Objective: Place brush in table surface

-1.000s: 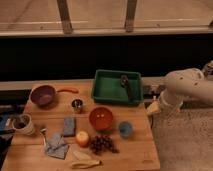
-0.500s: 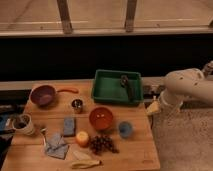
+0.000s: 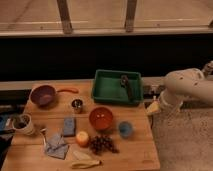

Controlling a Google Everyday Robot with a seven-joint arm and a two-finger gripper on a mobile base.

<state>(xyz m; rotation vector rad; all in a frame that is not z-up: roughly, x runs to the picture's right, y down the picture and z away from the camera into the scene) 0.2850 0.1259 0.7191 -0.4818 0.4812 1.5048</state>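
The brush (image 3: 126, 87), slim and dark with a small greyish head, lies inside the green bin (image 3: 106, 91) at the back of the table, toward the bin's right side. The light-brown wooden table surface (image 3: 136, 150) stretches in front of the bin. My gripper (image 3: 153, 107) hangs at the end of the white arm (image 3: 186, 85), off the table's right edge and just right of the bin's front corner. It is open, holds nothing, and is apart from the brush.
On the table are a purple bowl (image 3: 43, 94), an orange stick (image 3: 68, 90), a metal cup (image 3: 77, 105), a red bowl (image 3: 101, 118), a blue cup (image 3: 125, 129), a sponge (image 3: 69, 126), grapes (image 3: 102, 144), a banana (image 3: 85, 162) and a white mug (image 3: 22, 123).
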